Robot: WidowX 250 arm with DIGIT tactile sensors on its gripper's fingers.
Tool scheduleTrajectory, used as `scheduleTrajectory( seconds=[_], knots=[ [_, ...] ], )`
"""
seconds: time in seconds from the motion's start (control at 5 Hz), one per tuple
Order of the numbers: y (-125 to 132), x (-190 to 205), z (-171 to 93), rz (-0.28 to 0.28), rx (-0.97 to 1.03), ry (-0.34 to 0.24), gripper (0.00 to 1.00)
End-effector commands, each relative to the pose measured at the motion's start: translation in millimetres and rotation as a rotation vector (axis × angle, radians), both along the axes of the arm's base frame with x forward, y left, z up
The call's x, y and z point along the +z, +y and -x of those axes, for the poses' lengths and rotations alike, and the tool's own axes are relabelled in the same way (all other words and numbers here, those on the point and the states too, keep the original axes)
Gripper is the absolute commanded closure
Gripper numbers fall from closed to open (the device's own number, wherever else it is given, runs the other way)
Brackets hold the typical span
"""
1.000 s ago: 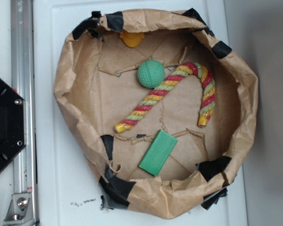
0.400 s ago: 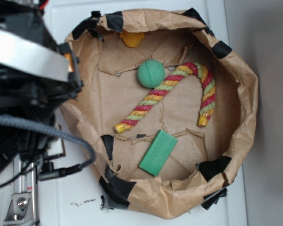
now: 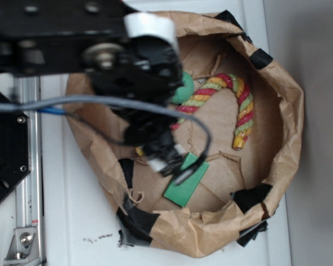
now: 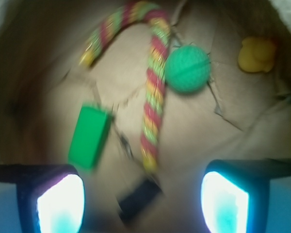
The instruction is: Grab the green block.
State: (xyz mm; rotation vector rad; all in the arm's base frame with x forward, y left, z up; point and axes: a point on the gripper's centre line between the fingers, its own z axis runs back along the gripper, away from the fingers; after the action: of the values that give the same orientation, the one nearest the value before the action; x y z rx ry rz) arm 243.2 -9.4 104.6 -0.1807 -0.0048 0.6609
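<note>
The fingers (image 4: 141,204) are standing wide apart, one pad (image 4: 60,204) at the lower left of the wrist view and the other at the lower right, with nothing between them. They are holding nothing and touching nothing. In the exterior view the black arm (image 3: 127,72) is reaching in from the upper left over the paper basin (image 3: 288,111), and its tip (image 3: 169,163) is hanging over the near left part of the floor, blurred.

The green block (image 3: 187,182) is lying flat on the brown paper floor near the front wall, turned at a slant. In the wrist view the green block (image 4: 89,137) is showing above and slightly right of the left finger, apart from it.

The striped rope (image 3: 241,102) is lying curved like a cane across the middle of the basin, its long leg partly hidden under the arm. The green ball (image 4: 187,69) is sitting just beside the rope, seemingly touching it. A small yellow toy (image 4: 256,53) is resting close to the far wall, apart from the ball; the arm is hiding it in the exterior view.

The basin is made of crumpled brown paper, patched with black tape (image 3: 139,221) along the rim. It is sitting on a white counter (image 3: 77,221). A metal rail (image 3: 28,166) is running along the left edge, beside a black base plate (image 3: 5,149). A grey surface (image 3: 322,166) is showing to the right of the counter.
</note>
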Motion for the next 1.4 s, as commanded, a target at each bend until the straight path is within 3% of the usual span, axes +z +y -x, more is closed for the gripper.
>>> scheduleTrajectory(
  seconds=[0.0, 0.2, 0.6, 0.8, 1.0, 1.2],
  knots=[
    [-8.6, -19.0, -42.5, 0.054, 0.182, -0.036, 0.0],
    [-28.0, -48.2, -43.1, 0.042, 0.15, 0.041, 0.0],
    [-51.8, -82.7, -33.8, 0.001, 0.096, 0.099, 0.0],
    [-58.6, -83.2, -26.5, -0.027, 0.082, 0.115, 0.94],
    [-48.6, -69.5, -26.6, -0.049, 0.026, 0.101, 1.0],
    [-26.6, -24.0, -29.0, -0.155, -0.092, -0.024, 1.0]
  ],
)
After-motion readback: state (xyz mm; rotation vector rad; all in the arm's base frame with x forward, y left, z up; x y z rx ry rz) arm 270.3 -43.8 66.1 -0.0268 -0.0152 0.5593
